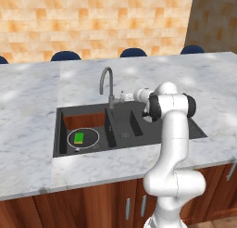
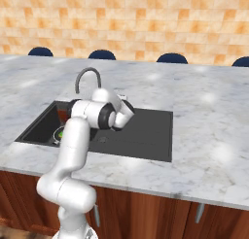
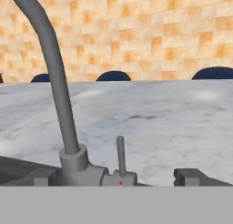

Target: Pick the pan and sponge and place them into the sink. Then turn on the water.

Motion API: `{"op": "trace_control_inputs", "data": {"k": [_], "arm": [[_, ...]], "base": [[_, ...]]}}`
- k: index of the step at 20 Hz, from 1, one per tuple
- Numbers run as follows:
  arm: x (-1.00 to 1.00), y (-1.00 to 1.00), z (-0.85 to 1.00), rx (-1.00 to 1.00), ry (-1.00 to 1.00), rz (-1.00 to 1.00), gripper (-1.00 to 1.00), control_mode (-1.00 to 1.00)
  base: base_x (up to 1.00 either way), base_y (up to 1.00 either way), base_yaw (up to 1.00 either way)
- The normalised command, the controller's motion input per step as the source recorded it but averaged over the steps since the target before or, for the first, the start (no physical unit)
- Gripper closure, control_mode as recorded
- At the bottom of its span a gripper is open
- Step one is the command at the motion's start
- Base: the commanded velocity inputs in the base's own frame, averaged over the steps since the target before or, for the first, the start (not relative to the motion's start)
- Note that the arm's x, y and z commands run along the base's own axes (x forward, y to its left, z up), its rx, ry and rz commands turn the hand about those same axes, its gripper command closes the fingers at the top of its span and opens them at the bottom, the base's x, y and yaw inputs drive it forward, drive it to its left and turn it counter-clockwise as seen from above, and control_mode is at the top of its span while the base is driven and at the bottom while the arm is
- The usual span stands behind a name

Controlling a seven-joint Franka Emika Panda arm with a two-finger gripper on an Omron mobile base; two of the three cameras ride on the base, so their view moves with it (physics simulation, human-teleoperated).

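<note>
The round dark frying pan with a thin silvery rim (image 1: 83, 138) is already seated in the larger basin at the left end of the dark grey rectangular sink unit (image 1: 194, 129), with the small bright green sponge (image 1: 79, 138) lying flat inside it, so the water step is judged to be the one in hand. The grey metal gooseneck faucet (image 1: 106, 85) stands at the sink's back edge, between the two basins, and no water is seen. The two-finger gripper (image 3: 119, 178) is held level just in front of the faucet base, jaws spread fully apart and nothing gripped; the dark fingertips (image 3: 193, 176) flank the small upright side lever (image 3: 120, 155) in the hand view. For a clean result the lever should be kept centred between the fingers, the approach kept low and straight, contact with the gooseneck avoided, and the lever pushed sideways by one finger rather than squeezed. The white marble counter (image 1: 28, 129) carries nothing else near the sink.
</note>
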Motion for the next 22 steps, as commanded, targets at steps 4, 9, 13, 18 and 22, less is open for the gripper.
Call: {"op": "trace_control_inputs", "data": {"k": [4, 9, 13, 18, 22], "arm": [[0.38, -0.02, -0.16, 0.02, 0.05, 0.06, -1.00, -1.00], [0.31, -0.07, -0.10, 0.01, 0.07, 0.03, -1.00, -1.00], [0.33, -0.08, -0.03, 0.01, 0.05, 0.00, -1.00, -1.00], [0.32, -0.01, -0.01, 0.01, 0.03, 0.00, -1.00, -1.00], [0.38, -0.01, -0.09, 0.00, 0.04, 0.00, -1.00, -1.00]], "base": [[0.00, 0.00, 0.00], [0.00, 0.00, 0.00], [0.00, 0.00, 0.00], [0.00, 0.00, 0.00], [0.00, 0.00, 0.00]]}}
